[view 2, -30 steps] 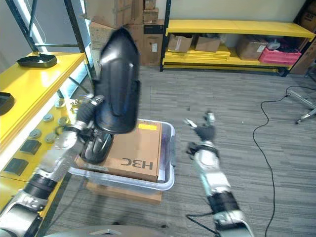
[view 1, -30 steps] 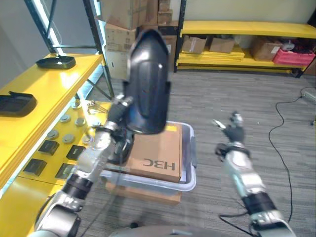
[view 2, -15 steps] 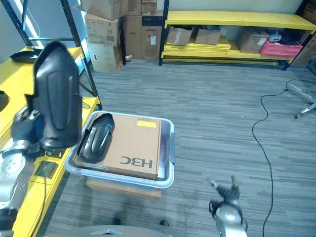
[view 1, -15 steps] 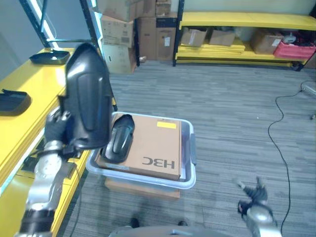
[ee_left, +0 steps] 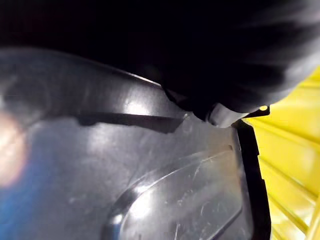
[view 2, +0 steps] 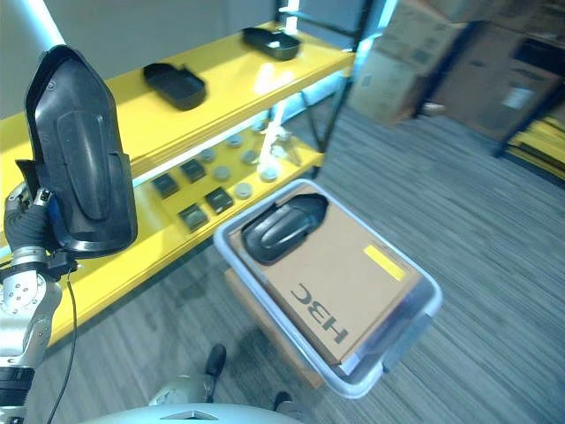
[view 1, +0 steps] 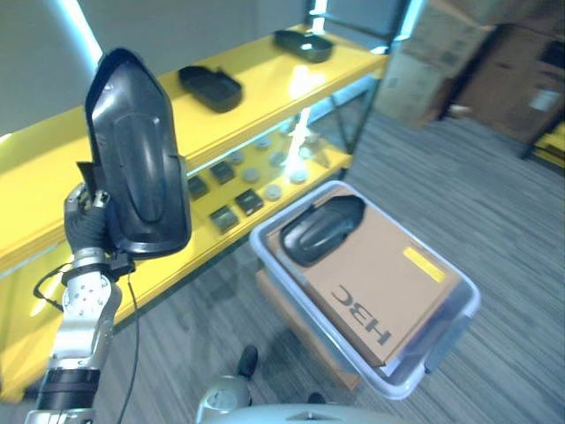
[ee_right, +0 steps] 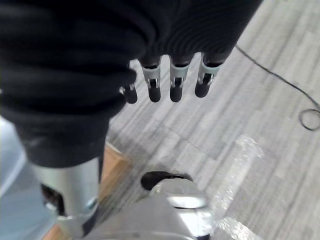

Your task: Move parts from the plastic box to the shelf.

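The robot's left arm rises from the lower left, silver-grey forearm upright and the wrist under its dark ribbed cover. Its left hand (view 1: pixel 88 221) is raised high and closed around the lower edge of a large glossy black moulded plastic part (view 1: pixel 137 168), which stands upright above it. The right hand (ee_right: pixel 172 80) hangs pointing down toward the floor, its silver, dark-tipped fingers (ee_right: pixel 176 82) straight and holding nothing.

You have one glossy black moulded part (view 1: pixel 137 168) raised upright in front of the yellow shelf (view 1: pixel 265 97), narrow end up. A second black part (view 1: pixel 322 230) lies flat on the cardboard inside the clear plastic box (view 1: pixel 441 340).
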### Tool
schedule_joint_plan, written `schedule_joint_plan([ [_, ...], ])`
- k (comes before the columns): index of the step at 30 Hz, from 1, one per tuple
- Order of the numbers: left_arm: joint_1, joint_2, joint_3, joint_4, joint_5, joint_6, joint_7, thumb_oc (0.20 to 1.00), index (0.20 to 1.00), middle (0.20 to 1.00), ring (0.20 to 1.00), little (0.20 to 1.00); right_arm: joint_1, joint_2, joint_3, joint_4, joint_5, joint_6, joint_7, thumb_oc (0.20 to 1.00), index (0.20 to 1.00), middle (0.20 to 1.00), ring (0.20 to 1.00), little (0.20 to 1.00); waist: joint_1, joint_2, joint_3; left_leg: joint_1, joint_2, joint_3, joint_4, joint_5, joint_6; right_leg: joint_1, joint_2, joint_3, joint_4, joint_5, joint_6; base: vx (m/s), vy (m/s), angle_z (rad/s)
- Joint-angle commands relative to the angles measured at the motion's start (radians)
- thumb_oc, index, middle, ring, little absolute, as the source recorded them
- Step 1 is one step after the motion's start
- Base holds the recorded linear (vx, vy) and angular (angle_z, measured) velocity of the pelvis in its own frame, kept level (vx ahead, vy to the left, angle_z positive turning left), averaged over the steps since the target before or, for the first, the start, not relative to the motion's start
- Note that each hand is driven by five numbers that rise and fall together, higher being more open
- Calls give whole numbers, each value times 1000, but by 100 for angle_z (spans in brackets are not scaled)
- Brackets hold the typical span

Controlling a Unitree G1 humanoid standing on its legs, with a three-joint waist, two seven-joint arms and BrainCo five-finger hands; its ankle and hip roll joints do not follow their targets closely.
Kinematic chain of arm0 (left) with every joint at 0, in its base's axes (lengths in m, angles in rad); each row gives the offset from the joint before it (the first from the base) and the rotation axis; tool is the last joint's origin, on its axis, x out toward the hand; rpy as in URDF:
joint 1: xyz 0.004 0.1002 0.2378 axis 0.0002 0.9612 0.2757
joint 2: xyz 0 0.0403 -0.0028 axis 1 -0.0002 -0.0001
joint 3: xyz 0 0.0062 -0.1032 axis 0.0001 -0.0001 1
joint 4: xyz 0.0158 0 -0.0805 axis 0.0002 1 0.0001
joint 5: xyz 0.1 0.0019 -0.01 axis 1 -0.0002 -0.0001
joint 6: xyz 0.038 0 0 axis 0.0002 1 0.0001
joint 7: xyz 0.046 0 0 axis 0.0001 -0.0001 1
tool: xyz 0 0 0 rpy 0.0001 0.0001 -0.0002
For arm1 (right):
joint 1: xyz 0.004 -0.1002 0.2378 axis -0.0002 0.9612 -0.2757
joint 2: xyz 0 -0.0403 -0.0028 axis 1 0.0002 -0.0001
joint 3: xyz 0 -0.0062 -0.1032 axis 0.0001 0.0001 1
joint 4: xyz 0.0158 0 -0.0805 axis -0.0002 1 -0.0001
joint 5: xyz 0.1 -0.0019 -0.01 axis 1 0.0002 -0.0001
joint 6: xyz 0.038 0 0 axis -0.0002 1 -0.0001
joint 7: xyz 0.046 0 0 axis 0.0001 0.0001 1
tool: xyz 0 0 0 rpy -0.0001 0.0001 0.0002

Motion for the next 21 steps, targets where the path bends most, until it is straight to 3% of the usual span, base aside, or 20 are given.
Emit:
schedule_joint_plan([
  [1, -107, 3, 12, -82, 30, -46, -29, 200, 200, 200, 200, 200, 19, 21, -18, -1, 28, 9, 17, 1000, 1000, 1000, 1000, 1000, -71, 4, -32, 11, 52, 224, 4, 105, -92, -56, 13, -74, 52, -50, 22, 88, 136, 142],
  [5, -108, -1, -28, -86, 38, -42, 7, 200, 200, 200, 200, 200, -20, -3, -30, 47, -23, 28, 75, 1000, 1000, 1000, 1000, 1000, -77, 6, -17, -24, 71, 322, 41, 104, -99, -50, 6, -117, 100, -93, 7, 97, 121, 128],
  [10, -75, 0, -10, -118, 51, -24, -46, 200, 200, 200, 200, 200, -57, -2, -10, 86, -61, 42, 112, 1000, 1000, 1000, 1000, 1000, -22, 0, -8, -72, 45, 273, 167, 37, -67, -47, -39, -129, 182, -135, 1, 218, 135, 2],
  [13, -84, 16, -1, -115, 52, -14, -78, 200, 200, 200, 200, 200, -51, 21, -4, 89, -24, 44, 102, 1000, 1000, 1000, 1000, 1000, -8, -8, -16, -70, 8, 258, 230, -26, -24, -37, -89, -118, 280, -167, 23, 272, 178, 37],
  [16, -115, 30, -7, -103, 35, 10, -82, 200, 200, 200, 200, 200, -44, 32, -20, 92, -2, 29, 91, 1000, 1000, 1000, 1000, 1000, -17, -16, -22, -57, -44, 251, 245, -64, 24, -68, -144, -81, 425, -126, 66, 221, 193, 25],
  [17, -129, 32, -18, -96, 36, 18, -74, 200, 200, 200, 200, 200, -40, 33, -26, 94, 10, 18, 92, 1000, 1000, 1000, 1000, 1000, -24, -18, -25, -50, -68, 245, 241, -75, 45, -93, -164, -58, 505, -92, 82, 256, 300, 49],
  [18, -152, 36, -38, -87, 40, 29, -51, 200, 200, 200, 200, 200, -36, 33, -38, 94, 32, 4, 101, 1000, 1000, 1000, 1000, 1000, -41, -14, -22, -29, -103, 224, 230, -89, 76, -161, -185, -5, 663, -23, 102, 273, 310, 46],
  [19, -163, 39, -49, -74, 36, 29, -33, 200, 200, 200, 200, 200, -27, 35, -58, 84, 60, -18, 114, 1000, 1000, 1000, 1000, 1000, -70, -4, -6, -1, -129, 196, 231, -106, 101, -270, -169, 67, 837, 38, 108, 247, 239, 46],
  [21, -167, 39, -59, -64, 40, 27, -6, 200, 200, 200, 200, 200, -30, 28, -58, 71, 81, -41, 130, 1000, 1000, 1000, 1000, 1000, -95, 7, 11, 22, -130, 181, 228, -109, 106, -377, -133, 117, 864, 56, 99, 161, 20, 67],
])
